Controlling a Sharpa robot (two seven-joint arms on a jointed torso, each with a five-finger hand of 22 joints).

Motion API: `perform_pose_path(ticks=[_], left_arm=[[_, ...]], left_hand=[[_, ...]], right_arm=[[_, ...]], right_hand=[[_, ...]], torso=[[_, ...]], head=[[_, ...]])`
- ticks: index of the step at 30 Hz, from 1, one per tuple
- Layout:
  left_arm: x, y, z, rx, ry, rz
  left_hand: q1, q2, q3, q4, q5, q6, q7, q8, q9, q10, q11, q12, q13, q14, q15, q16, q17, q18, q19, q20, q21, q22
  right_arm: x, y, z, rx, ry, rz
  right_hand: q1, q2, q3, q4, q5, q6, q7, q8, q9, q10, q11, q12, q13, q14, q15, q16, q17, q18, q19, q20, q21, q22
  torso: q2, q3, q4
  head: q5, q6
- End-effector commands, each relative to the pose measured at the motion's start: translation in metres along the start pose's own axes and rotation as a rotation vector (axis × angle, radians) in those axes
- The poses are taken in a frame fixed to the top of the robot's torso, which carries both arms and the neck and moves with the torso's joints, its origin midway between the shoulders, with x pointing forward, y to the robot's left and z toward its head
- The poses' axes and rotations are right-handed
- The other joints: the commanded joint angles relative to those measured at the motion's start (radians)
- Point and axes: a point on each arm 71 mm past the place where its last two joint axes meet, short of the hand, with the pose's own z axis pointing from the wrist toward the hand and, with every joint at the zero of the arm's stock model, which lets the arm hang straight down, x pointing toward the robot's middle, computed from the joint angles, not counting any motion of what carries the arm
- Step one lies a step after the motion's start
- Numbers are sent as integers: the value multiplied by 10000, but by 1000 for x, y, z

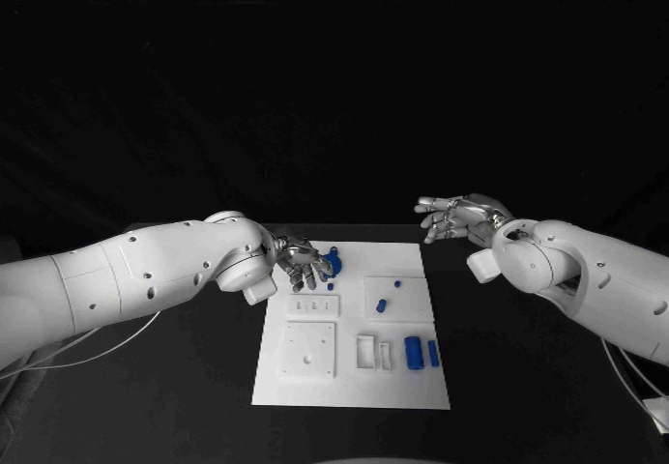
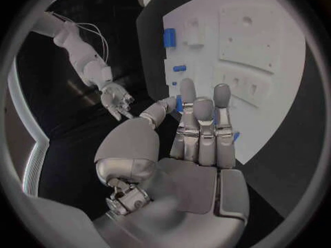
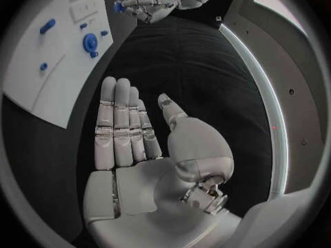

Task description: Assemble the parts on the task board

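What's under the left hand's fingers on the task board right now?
A blue part shows at the left hand's fingers, over the task board's far corner. The fingers cover only some of it, so its round shape still shows.

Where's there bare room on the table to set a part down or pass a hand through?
Bare black table lies right of the task board, below the right hand, and also beyond the board's far edge. The board's far left corner is crowded: the left hand holds a blue part there. Its near strip is bare.
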Motion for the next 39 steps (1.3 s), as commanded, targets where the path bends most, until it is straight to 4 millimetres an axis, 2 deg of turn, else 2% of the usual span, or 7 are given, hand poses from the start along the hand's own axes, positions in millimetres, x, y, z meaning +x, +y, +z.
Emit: perform_pose_path(ticks=[1,3,5,7,10,24,39], left_arm=[[1,5,2,-1171,-289,1074],[2,6,3,-1359,-404,1286],[3,6,6,-1532,-579,1425],[2,6,7,-1654,-806,1478],[1,7,10,-1812,-1111,1498],[9,13,28,-2170,-1500,1484],[23,27,42,-2575,-981,1534]], left_hand=[[-48,-16,770,-717,0,1185,-1054,46,19,436,-153,45,9,154,-109,68,-1,-98,-44,-50,43,214],[-69,-48,810,-718,15,1213,-1064,39,46,431,-165,149,31,203,-128,104,6,-92,-22,-66,115,209],[-100,-70,853,-716,20,1241,-1075,38,58,431,-171,224,42,236,-140,117,5,-94,-9,-77,167,206],[-125,-83,879,-719,12,1266,-1085,39,59,437,-174,276,51,252,-148,129,8,-95,-1,-85,195,204],[-205,-39,922,-714,-78,1284,-1091,38,21,438,-179,337,61,273,-155,148,13,-100,2,-90,225,200],[-293,-131,980,-715,-101,1463,-1150,47,-115,445,-226,750,185,454,-217,302,64,-115,135,-147,359,196],[-284,-199,974,-721,-44,1601,-1184,43,-185,438,-242,1011,282,483,-226,436,127,-136,157,-161,417,202]], right_arm=[[-5,19,3,-2025,-572,-1287],[-8,25,5,-2449,-734,-1601],[-12,34,8,-2889,-898,-2037],[-15,42,10,-3259,-1051,-2497],[-18,52,14,-3691,-1278,-3055],[0,66,22,-4296,-1155,-4576],[11,67,28,-4284,-1121,-4700]], right_hand=[[132,-129,332,6,81,41,136,32,-14,624,200,-1835,-2595,-76,312,-1482,-1423,-48,-679,394,-142,-2203],[239,-182,536,55,174,176,211,-8,-14,440,409,-2497,-3597,-513,596,-2249,-2352,-101,-1480,665,-46,-3424],[435,-215,758,92,226,183,143,-12,-17,171,531,-2530,-4003,-810,752,-2396,-3192,-73,-1639,837,-123,-4418],[609,-359,867,350,197,169,173,-11,-25,-36,622,-2537,-4028,-1223,966,-2325,-4693,91,-2024,1166,112,-5942],[806,-498,883,662,135,148,202,-5,-23,-144,657,-2541,-4031,-1204,997,-2397,-5461,42,-1897,1194,5,-6919],[1016,-660,822,878,102,46,252,-17,-48,-510,792,-2558,-4048,-1542,1113,-2412,-5990,144,-2287,1417,-12,-7306],[1130,-695,831,867,117,-4,272,-17,-49,-566,816,-2558,-4048,-1609,1161,-2413,-5990,170,-2363,1456,-18,-7309]], torso=[[-86,49,-15],[-126,82,0],[-158,109,17],[-199,128,21],[-225,132,19],[-381,182,13],[-348,160,11]], head=[[64,-99],[89,-163],[95,-219],[117,-269],[143,-321],[289,-570],[316,-617]])
